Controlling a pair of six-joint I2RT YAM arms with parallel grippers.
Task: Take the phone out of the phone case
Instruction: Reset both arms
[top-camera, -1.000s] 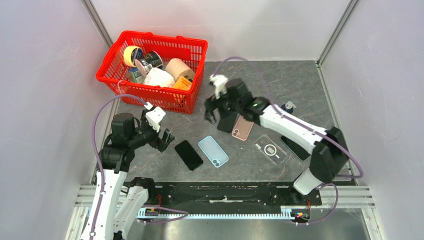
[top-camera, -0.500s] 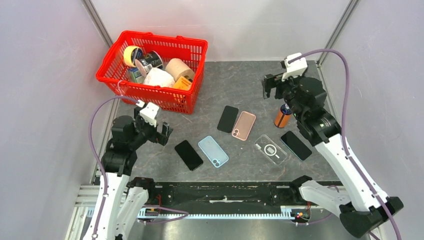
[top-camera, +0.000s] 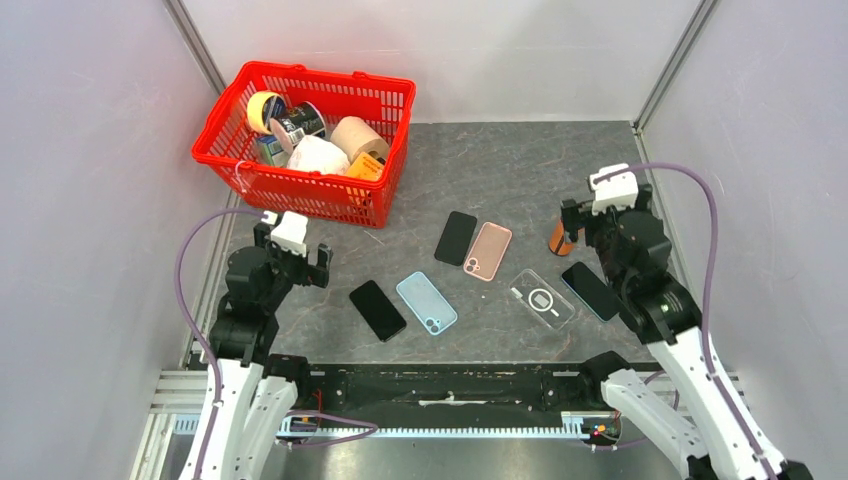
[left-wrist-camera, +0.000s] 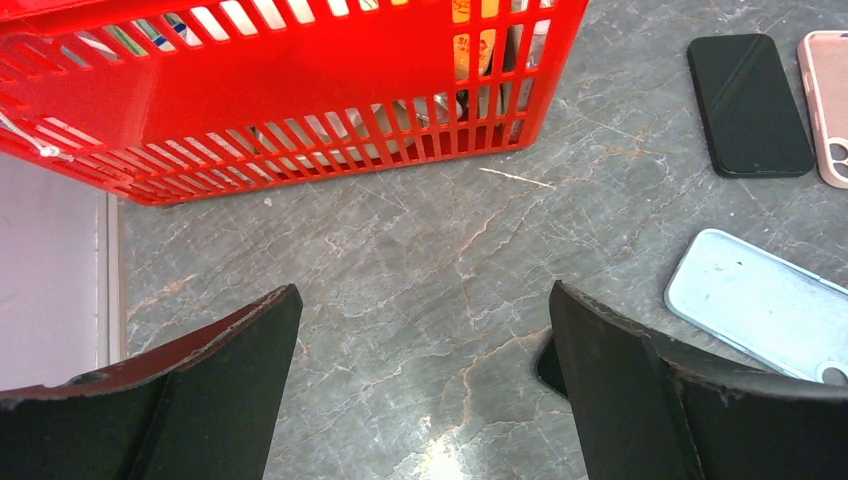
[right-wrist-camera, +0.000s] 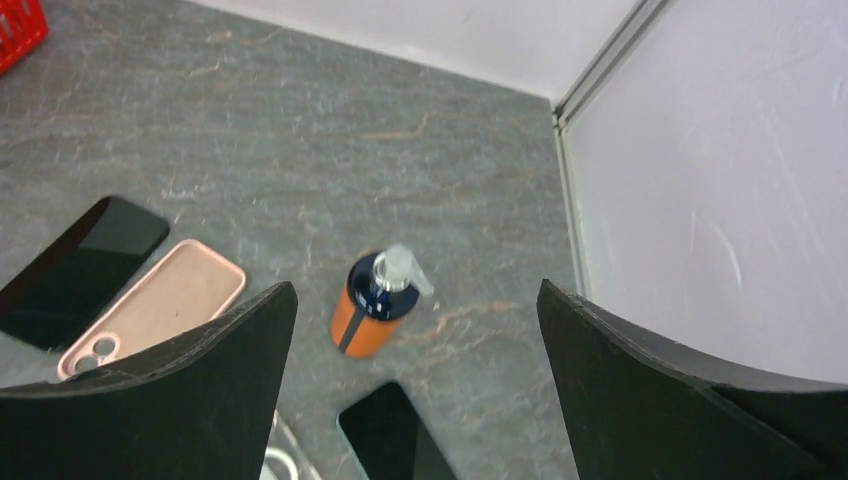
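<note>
Several phones and cases lie flat on the table. A black phone (top-camera: 456, 238) lies beside a pink case (top-camera: 487, 250). Another black phone (top-camera: 377, 310) lies beside a light blue case (top-camera: 426, 302). A clear case (top-camera: 541, 298) lies left of a black phone with a thin pale rim (top-camera: 591, 290). My left gripper (top-camera: 293, 255) is open and empty, left of the phones. My right gripper (top-camera: 608, 212) is open and empty, raised above the rimmed phone (right-wrist-camera: 390, 435). The left wrist view shows the light blue case (left-wrist-camera: 760, 305) at the right.
A red basket (top-camera: 375, 205) full of rolls and tins stands at the back left, close ahead of my left gripper (left-wrist-camera: 420, 300). An orange pump bottle (top-camera: 562, 238) stands by my right gripper (right-wrist-camera: 415, 290). The enclosure wall is near on the right.
My right arm let go of nothing visible; it swung from over the black phone and pink case to the right side and drew back. My left gripper moved a little forward and to the left.
</note>
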